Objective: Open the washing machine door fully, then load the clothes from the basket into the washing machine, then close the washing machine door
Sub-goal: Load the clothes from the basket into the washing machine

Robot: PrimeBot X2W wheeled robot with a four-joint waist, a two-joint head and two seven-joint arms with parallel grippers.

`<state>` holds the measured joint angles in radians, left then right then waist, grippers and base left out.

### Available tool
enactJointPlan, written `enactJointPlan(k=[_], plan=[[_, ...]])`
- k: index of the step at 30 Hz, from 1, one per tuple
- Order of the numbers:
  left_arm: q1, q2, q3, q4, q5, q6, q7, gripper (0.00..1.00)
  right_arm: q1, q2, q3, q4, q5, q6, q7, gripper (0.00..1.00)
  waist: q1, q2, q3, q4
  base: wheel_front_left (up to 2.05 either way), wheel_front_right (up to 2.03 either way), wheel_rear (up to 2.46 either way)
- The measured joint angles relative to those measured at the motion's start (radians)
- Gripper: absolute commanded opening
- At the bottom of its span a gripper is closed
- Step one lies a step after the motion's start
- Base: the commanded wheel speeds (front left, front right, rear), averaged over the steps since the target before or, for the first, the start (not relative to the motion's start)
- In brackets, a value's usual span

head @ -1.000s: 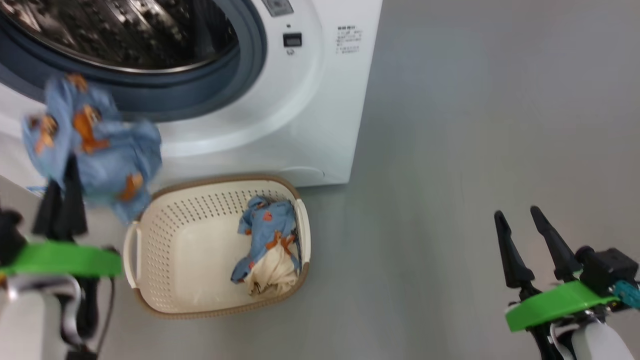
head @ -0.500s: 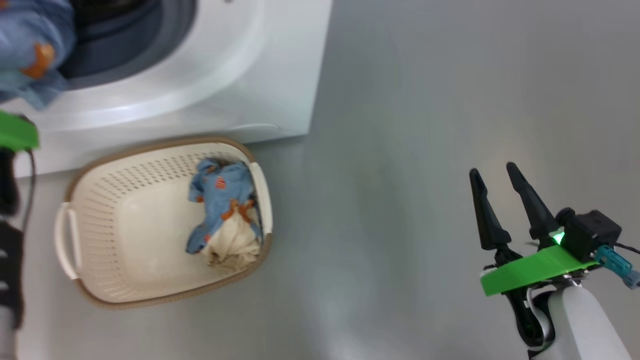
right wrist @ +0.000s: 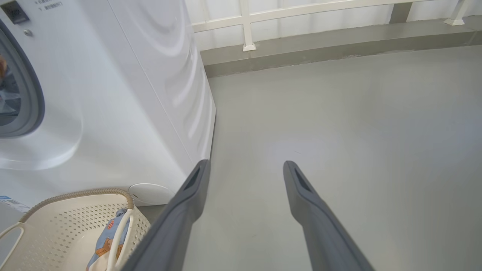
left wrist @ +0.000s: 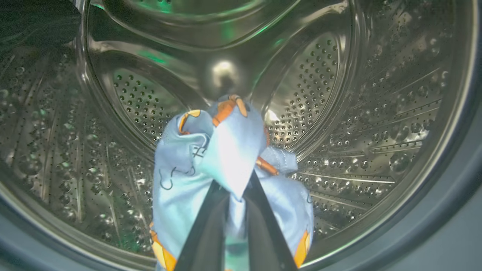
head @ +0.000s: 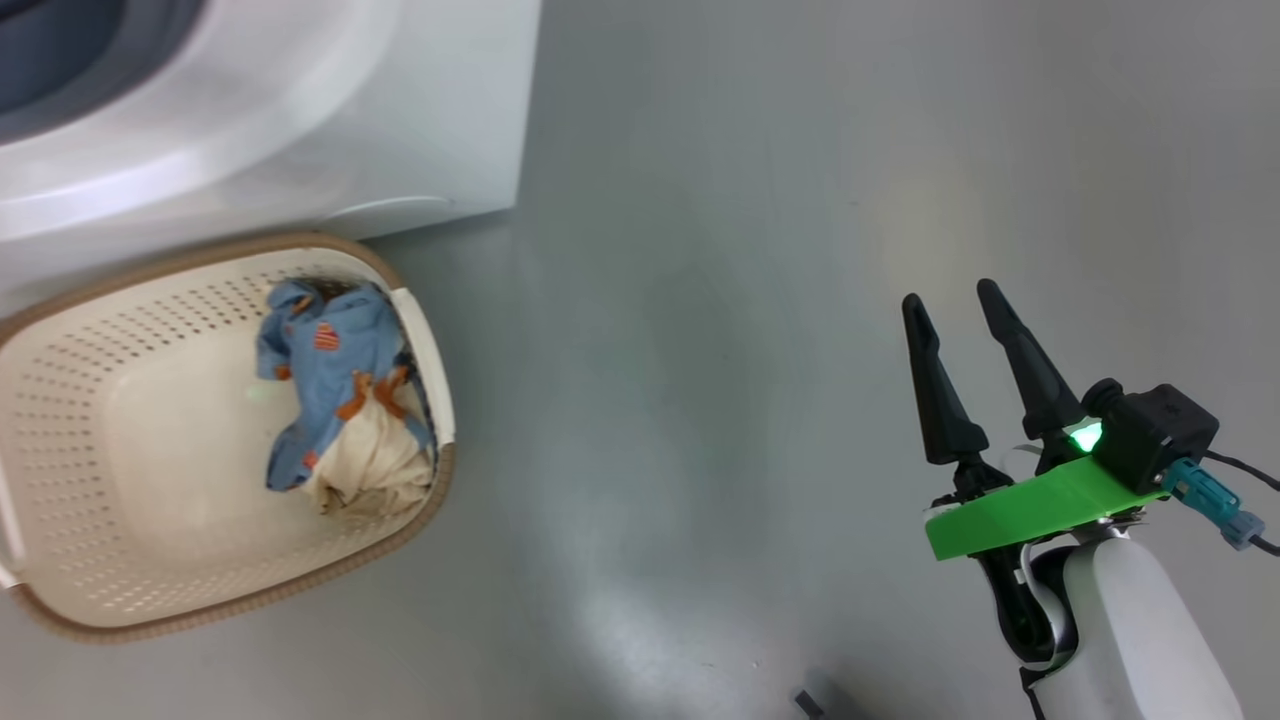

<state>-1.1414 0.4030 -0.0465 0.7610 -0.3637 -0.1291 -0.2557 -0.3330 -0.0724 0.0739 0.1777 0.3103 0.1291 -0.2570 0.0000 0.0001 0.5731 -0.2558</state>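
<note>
**Letting the garment go deep in the drum**

Our left tool (left wrist: 236, 194) is clamped on a blue printed garment (left wrist: 229, 150), held at the mouth of the steel drum (left wrist: 339, 94) of the washing machine (head: 300, 130). The cloth drapes over both fingers and hangs down either side. We judge the step in hand to be the release.

To do it well, we would carry the garment further in, past the grey-blue gasket (left wrist: 444, 210). We would then lower it toward the drum floor before parting the fingers — cloth this limp can cling to a fingertip and trail back out over the lip. A clean, straight withdrawal should follow.

Our right tool (head: 950, 295) stands with its fingers apart and empty above the grey floor (head: 700, 400), well apart from the machine. The basket (head: 230, 612) sits just in front of the machine. More clothes (head: 335, 400) — blue print and a cream piece — are bunched against its right-hand wall, so loading is not yet finished.
</note>
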Motion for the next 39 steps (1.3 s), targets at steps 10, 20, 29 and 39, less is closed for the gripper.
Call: enactJointPlan(k=[10,20,29,39], plan=[[-0.014,0.010,0.059,-0.002,0.053,0.000,-0.001,1.00,-0.001,0.011,0.014,0.001,0.000,0.000,0.000,1.00,0.0000,0.0000,0.025,-0.032,0.00,0.00,0.00],[0.040,-0.022,0.080,0.011,0.062,0.000,-0.001,1.00,-0.015,0.013,0.019,0.008,0.000,0.000,0.000,1.00,0.0000,0.0000,-0.004,-0.023,0.00,0.00,0.00],[0.205,-0.051,0.068,-0.039,0.058,0.000,-0.001,1.00,-0.016,-0.010,0.033,0.030,0.001,0.000,0.000,1.00,0.0000,0.0000,-0.069,-0.003,0.00,0.00,0.00],[0.458,-0.134,0.092,-0.139,0.048,0.000,-0.001,1.00,0.009,-0.050,0.038,0.067,0.008,0.000,0.000,1.00,0.0000,0.0000,-0.176,0.039,0.00,0.00,0.00]])
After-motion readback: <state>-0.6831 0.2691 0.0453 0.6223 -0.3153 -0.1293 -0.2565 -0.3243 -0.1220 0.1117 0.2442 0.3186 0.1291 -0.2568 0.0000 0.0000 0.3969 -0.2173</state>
